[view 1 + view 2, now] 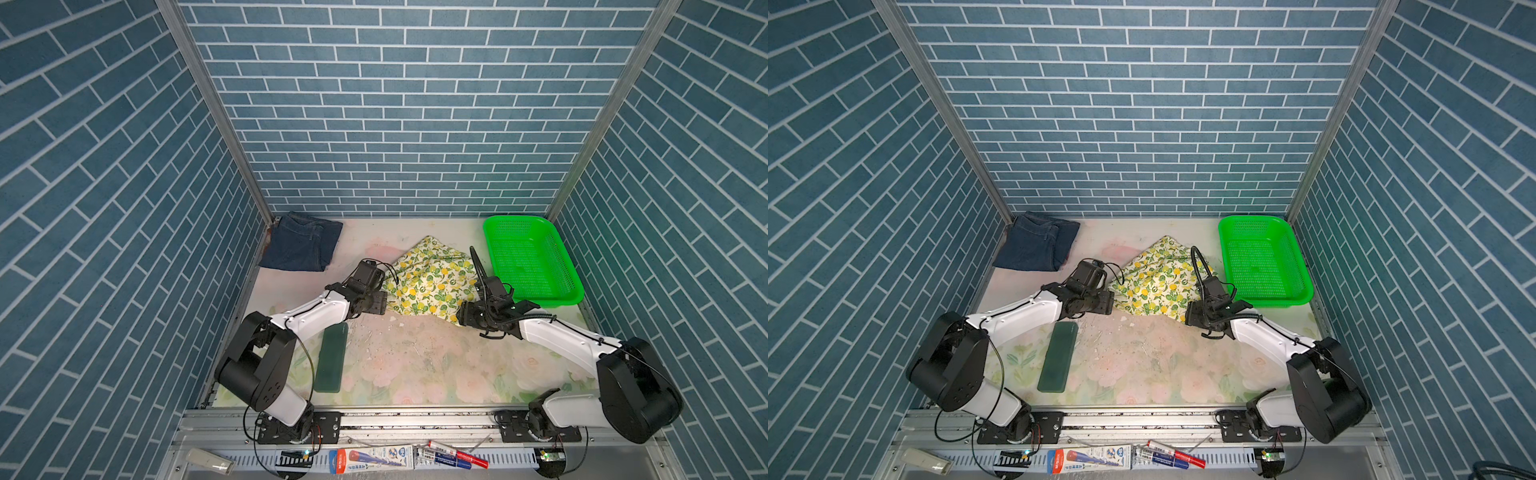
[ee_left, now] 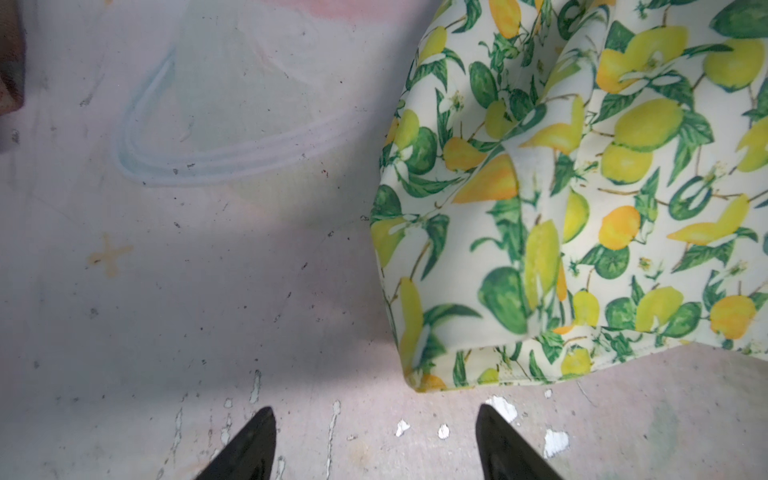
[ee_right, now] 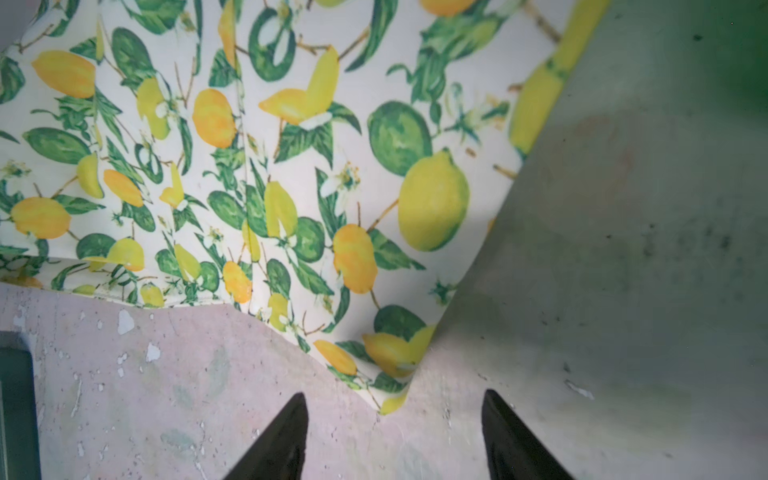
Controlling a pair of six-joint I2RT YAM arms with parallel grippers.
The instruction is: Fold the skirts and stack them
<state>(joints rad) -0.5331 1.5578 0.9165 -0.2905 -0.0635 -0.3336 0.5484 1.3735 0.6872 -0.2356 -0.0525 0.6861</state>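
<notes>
A cream skirt with a lemon and leaf print [image 1: 428, 278] [image 1: 1154, 278] lies loosely spread in the middle of the table. A dark blue denim skirt [image 1: 301, 245] [image 1: 1036, 245] lies folded in the far left corner. My left gripper [image 1: 381, 302] [image 2: 376, 415] is open just short of the lemon skirt's near left corner [image 2: 419, 382], over bare table. My right gripper [image 1: 459, 318] [image 3: 392, 401] is open too, and the skirt's near right corner [image 3: 390, 405] pokes just in between its fingertips, untouched.
A green mesh basket [image 1: 515, 220] [image 1: 1250, 219] stands at the far right, close behind the right wrist. A flat dark green pad [image 1: 332, 359] [image 1: 1058, 357] lies near the left arm. The floral table top [image 1: 415, 365] is worn and flaking at the front.
</notes>
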